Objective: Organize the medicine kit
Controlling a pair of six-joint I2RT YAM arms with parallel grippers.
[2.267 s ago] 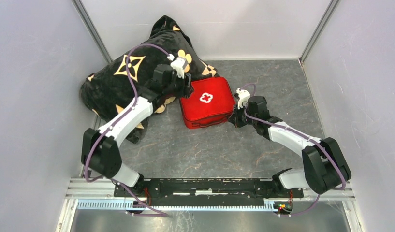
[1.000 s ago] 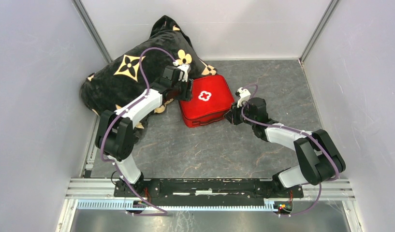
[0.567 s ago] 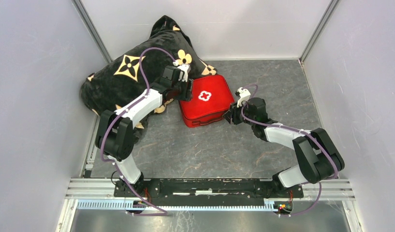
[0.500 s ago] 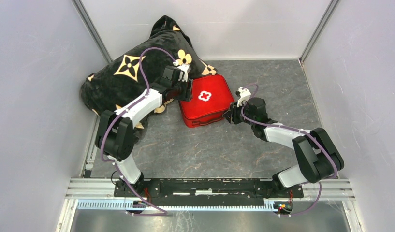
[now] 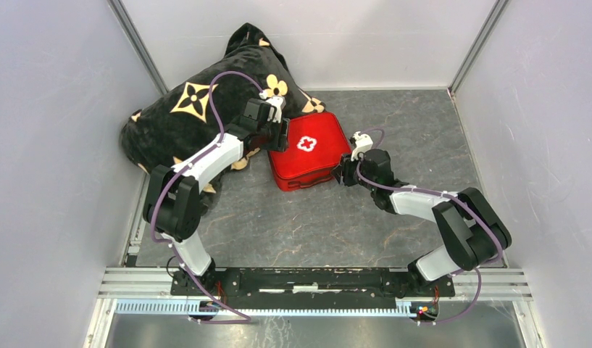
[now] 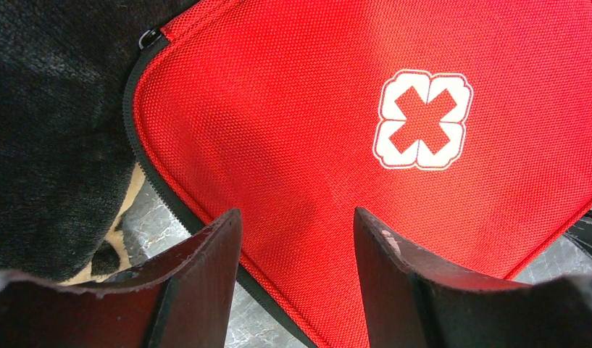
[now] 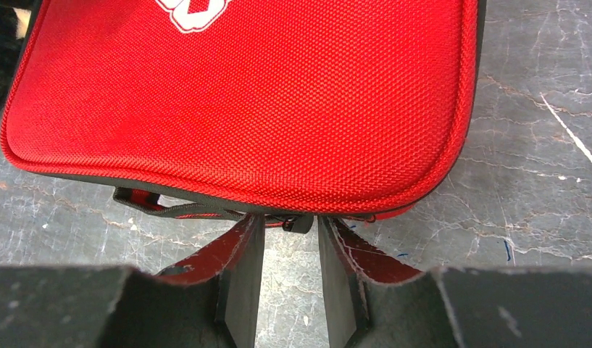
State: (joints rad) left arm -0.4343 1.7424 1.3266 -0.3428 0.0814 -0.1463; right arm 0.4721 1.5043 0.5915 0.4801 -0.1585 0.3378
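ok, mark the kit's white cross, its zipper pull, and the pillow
white cross emblem (image 6: 423, 119), left wrist view, emblem's centre
zipper pull (image 7: 300, 223), right wrist view, dark tab at kit's edge
black floral pillow (image 5: 159, 130), top view, upper face

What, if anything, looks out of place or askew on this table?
A large black pillow with gold flowers fills the far-left corner of the table, an odd companion for a medicine kit. The kit, lid down, lies turned askew to the table edges, one corner against the pillow. Nothing looks spilled or damaged.
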